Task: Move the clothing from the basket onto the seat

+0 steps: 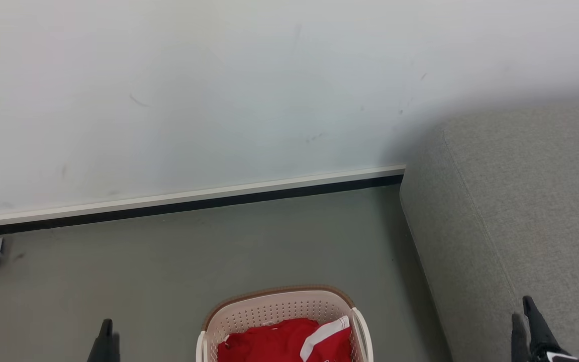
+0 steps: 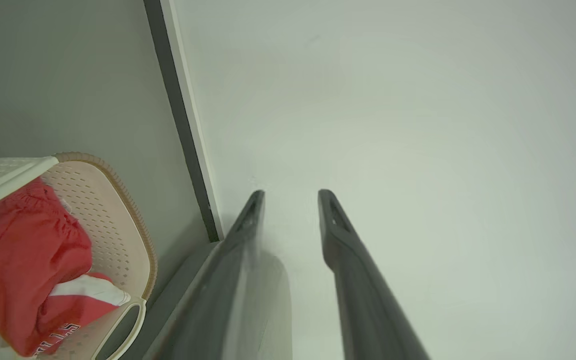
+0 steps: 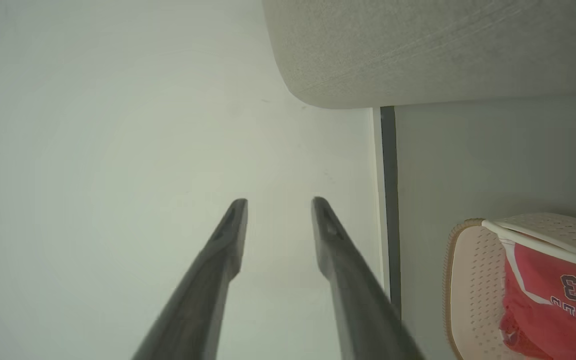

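The clothing [image 1: 274, 342] lies heaped in the laundry basket [image 1: 269, 293], which stands on the grey floor [image 1: 169, 261] at six o'clock in my head view, cut off by the bottom edge. The seat [image 1: 520, 201], a broad grey sofa cushion, takes up the three-to-five o'clock side, near the basket with a strip of floor between them. In my right wrist view the jersey [image 3: 558, 305] shows at four o'clock, its dark 23 facing out just under the basket's handle bar. I judge all of this to be light, limp and rather slick sports fabric. It will sag and trail from wherever I pinch it, and a hanging hem could catch on the rim or a handle as it comes up. So I would take a bunched fold at the top of the heap, not a single thin edge. The white-trimmed fold [image 1: 324, 332] standing up at the heap's right side looks the easiest to reach, and I would lift well clear of the rim before swinging toward three o'clock. My left gripper [image 2: 290, 195] stands partly open, with a modest gap between its fingers and nothing in it, and it points at the pale wall [image 2: 418, 150]. In the head view its tip sits at seven o'clock, apart from the basket. My right gripper [image 3: 279, 201] is likewise partly open and empty. In the head view it sits at five o'clock against the seat, and I cannot tell whether it touches the cushion.
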`<state>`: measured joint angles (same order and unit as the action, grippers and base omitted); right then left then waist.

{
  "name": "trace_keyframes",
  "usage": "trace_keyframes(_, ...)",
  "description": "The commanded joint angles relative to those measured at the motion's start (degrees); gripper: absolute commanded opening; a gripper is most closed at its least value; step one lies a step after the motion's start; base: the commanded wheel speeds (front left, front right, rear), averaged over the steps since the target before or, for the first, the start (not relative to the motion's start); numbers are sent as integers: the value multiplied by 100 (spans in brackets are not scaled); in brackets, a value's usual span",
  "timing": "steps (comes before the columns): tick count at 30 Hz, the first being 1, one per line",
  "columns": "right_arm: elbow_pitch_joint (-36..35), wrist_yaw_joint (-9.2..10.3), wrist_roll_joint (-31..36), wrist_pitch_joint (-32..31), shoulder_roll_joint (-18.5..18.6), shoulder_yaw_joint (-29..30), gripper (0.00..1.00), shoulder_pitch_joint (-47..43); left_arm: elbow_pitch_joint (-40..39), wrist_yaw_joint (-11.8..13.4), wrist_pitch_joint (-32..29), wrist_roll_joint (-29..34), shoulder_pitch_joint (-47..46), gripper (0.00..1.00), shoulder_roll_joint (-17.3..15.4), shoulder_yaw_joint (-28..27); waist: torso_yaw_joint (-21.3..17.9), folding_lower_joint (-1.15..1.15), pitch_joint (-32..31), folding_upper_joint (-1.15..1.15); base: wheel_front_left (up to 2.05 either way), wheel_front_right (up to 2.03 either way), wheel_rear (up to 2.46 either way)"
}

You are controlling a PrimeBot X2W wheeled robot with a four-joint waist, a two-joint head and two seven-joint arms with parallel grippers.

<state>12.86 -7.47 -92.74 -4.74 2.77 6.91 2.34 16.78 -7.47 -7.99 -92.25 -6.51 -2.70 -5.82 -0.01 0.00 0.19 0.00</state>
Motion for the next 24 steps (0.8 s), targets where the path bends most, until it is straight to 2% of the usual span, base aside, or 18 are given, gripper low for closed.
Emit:
trace_keyframes(1,-11,0,-1,19,0,-18,100,-2,2,0,23,8,8,100,0,15,0,0,-3,0,0,0,0)
trace_keyframes(12,-49,0,97,290,3,-266,100,-73,9,11,337,233,143,100,-5,173,-8,0,-76,0,0,0,0)
trace_keyframes(24,11,-1,759,571,6,-447,100,-87,-176,128,665,1001,264,100,-10,247,-10,0,-141,0,0,0,0)
